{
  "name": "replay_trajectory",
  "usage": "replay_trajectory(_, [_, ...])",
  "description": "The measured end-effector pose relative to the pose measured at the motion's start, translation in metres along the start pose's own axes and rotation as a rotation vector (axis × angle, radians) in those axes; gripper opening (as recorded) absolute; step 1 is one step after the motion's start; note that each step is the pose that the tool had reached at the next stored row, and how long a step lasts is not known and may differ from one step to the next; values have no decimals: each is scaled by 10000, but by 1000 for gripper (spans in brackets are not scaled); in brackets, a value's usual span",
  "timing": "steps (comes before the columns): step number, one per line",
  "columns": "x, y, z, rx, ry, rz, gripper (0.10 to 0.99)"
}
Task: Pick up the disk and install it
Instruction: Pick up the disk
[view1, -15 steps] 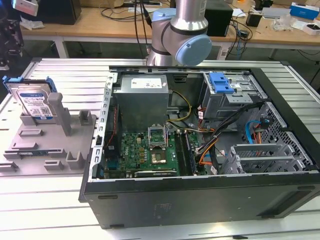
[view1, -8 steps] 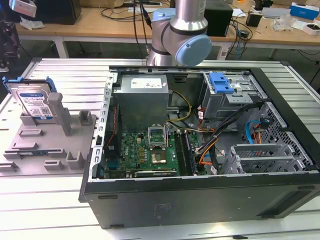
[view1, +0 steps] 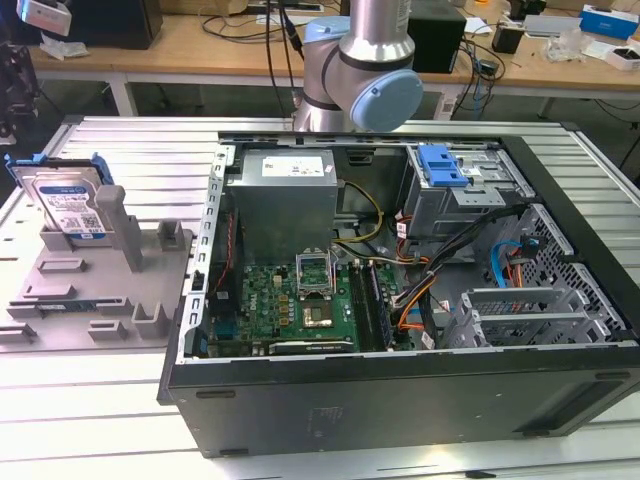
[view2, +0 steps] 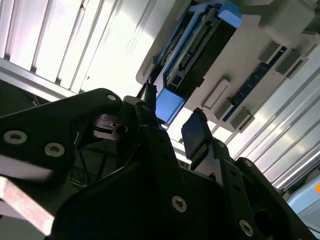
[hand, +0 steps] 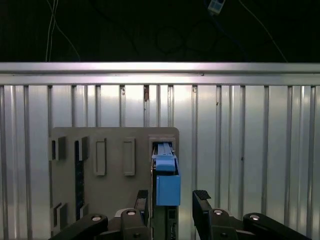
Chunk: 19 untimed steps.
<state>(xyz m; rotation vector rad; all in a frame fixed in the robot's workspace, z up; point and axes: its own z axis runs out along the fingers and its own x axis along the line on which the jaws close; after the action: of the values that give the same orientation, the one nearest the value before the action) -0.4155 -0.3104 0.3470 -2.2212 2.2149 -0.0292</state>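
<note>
Disk (view1: 68, 200): one, upright in one grey holder (view1: 100, 285).
Hand (hand: 171, 194): one, two fingers (hand: 202, 201) spread apart, gripping nothing; the disk shows between them.
Computer case (view1: 400, 390): one, open.

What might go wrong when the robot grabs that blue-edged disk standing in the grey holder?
The open hand has yet to straddle the disk, which sits nearer one finger, so closing might shove it sideways in the grey holder. The fingers may pinch only the blue frame and slip. Loose cables in the computer case might snag the disk.
</note>
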Motion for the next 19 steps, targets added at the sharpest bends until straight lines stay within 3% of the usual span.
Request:
replay_trajectory(12, [1,1,39,-8,18,527,482])
replay_trajectory(19, [1,0,40,-8,19,538,482])
